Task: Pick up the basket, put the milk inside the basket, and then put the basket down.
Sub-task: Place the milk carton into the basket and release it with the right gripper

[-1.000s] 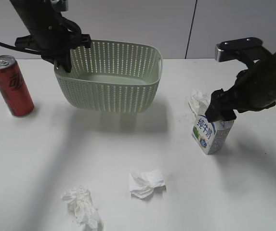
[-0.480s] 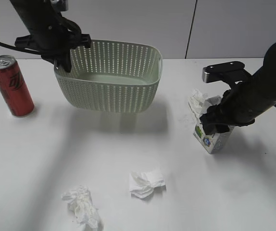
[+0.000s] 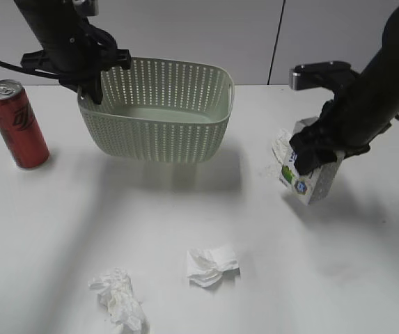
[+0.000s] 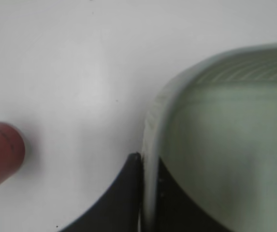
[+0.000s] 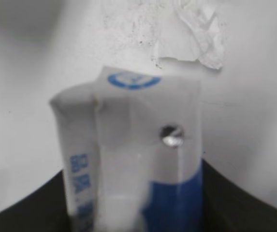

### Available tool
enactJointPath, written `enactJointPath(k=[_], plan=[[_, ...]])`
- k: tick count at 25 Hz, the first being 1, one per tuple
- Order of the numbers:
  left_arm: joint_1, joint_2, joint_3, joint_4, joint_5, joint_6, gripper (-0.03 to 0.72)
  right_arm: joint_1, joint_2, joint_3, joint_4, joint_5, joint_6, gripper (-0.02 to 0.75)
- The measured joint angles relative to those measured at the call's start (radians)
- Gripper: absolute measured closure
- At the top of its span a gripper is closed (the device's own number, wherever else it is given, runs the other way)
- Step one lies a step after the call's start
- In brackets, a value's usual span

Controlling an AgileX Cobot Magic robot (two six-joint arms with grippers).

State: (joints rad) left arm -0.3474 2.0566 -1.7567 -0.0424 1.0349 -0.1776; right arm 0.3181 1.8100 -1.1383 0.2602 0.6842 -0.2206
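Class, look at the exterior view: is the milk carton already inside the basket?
No. The milk carton is outside the basket, off to its right, clamped in the right gripper.

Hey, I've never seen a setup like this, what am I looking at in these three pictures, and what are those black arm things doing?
These are two robot arms working over a white table, each ending in a claw. The wide picture comes from a camera standing in front of the table. The other two come from small cameras on the arms' wrists, so they look very close up and blurry.

The left claw pinches the rim of a pale green basket and holds it above the table. The right claw grips a milk carton, tilted and lifted off the surface.

On the table are a red soda can and three crumpled tissues: one by the carton and two near the front.
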Motion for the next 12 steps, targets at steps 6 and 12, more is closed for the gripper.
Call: enactJointPath(k=[6,12], plan=[[0.000,0.000,0.000,0.000,-0.012,0.000,0.685,0.011,-0.019,-0.293,-0.001,0.243,-0.003,0.407],[0.000,0.000,0.000,-0.003,-0.019,0.000,0.685,0.124,0.009,-0.589,-0.004,0.292,-0.028,0.407]])
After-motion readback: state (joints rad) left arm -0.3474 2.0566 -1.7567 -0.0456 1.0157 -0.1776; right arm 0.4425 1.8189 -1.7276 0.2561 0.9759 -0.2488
